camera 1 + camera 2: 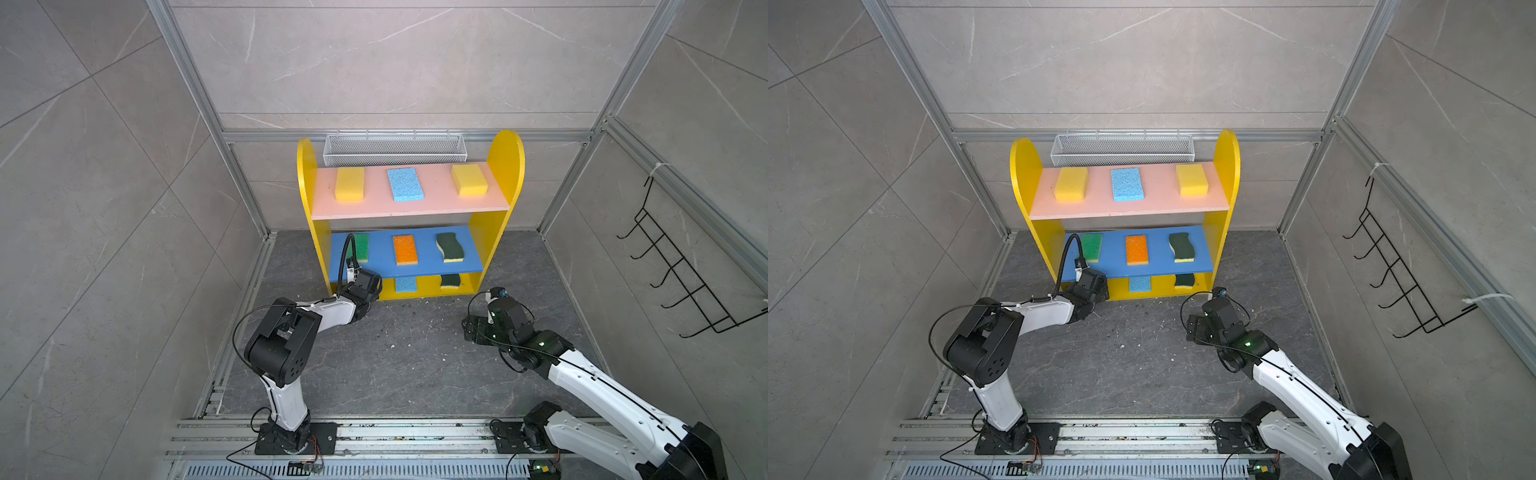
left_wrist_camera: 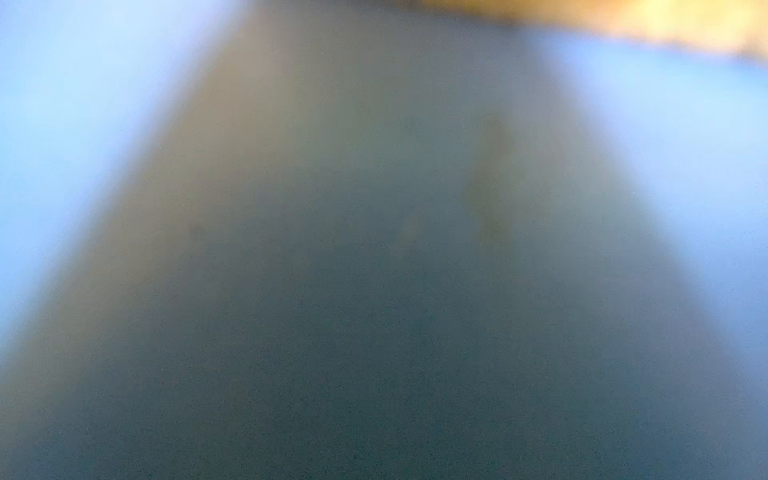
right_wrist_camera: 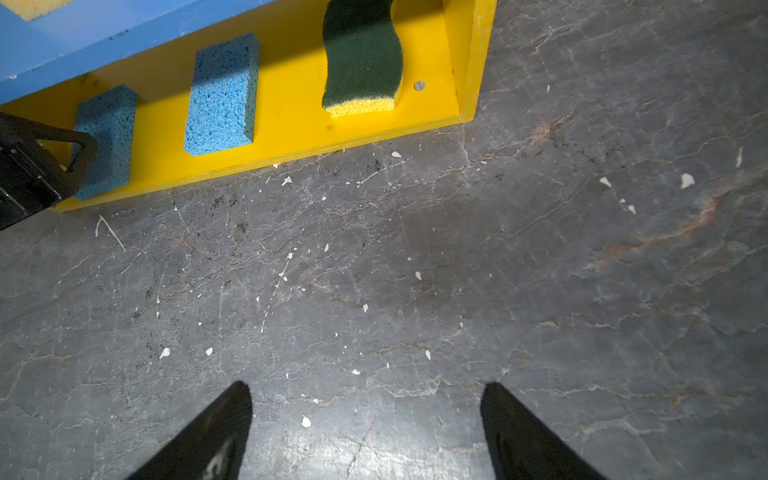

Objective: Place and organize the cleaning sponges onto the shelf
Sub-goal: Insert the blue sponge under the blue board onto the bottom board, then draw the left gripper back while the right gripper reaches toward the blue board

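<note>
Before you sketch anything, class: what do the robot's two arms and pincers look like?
Both arms share a build: white shell links, as on the left arm and right arm, joined by chunky black joints. Thin black cables run along them; a thicker ribbed black cable loops off the left wrist. The right pincer has tapered black fingers with faint pale lettering.

Right tool (image 3: 365,390) gapes wide; left tool (image 1: 368,286) stretched forward, its spread unclear.

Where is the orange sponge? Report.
In both top views, the orange sponge lies on the blue board, between the bright green sponge and wavy dark green sponge.
</note>
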{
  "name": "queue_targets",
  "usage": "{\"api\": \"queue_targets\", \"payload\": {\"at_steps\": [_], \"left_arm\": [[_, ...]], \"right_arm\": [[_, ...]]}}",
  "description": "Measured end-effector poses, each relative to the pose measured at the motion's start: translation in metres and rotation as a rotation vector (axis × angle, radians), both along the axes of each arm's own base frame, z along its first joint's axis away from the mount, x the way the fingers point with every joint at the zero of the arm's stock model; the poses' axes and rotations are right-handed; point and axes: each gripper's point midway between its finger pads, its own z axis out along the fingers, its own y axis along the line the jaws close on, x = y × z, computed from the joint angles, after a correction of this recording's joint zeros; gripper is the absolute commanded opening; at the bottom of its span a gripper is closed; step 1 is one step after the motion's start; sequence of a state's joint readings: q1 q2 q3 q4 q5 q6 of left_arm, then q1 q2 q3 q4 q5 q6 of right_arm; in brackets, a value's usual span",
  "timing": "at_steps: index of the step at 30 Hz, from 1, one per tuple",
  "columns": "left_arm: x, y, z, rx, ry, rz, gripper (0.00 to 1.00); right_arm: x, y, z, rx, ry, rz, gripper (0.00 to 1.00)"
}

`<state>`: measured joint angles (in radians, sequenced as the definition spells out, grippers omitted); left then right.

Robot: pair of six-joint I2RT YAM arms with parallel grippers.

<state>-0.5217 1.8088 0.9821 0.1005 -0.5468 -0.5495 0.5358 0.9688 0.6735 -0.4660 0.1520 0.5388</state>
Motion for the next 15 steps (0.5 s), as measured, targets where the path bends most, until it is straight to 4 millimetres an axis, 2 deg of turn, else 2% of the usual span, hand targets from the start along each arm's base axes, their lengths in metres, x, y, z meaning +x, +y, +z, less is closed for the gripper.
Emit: {"api": "queue_targets", "payload": {"at_steps": [7, 12, 15], "left_arm": [[-0.011, 0.006, 0.002, 0.005, 0.01, -0.001, 0.86], [-0.034, 0.013, 0.005, 0.018, 0.033, -0.018, 0.86], [-0.049, 0.011, 0.02, 0.027, 0.026, -0.05, 0.86]], "right_arm": [[-0.001, 0.002, 0.0, 0.012, 0.002, 0.006, 0.87], [-0.003, 0.004, 0.004, 0.032, -0.003, 0.015, 0.85], [-0.004, 0.005, 0.008, 0.047, -0.013, 0.017, 0.85]]}}
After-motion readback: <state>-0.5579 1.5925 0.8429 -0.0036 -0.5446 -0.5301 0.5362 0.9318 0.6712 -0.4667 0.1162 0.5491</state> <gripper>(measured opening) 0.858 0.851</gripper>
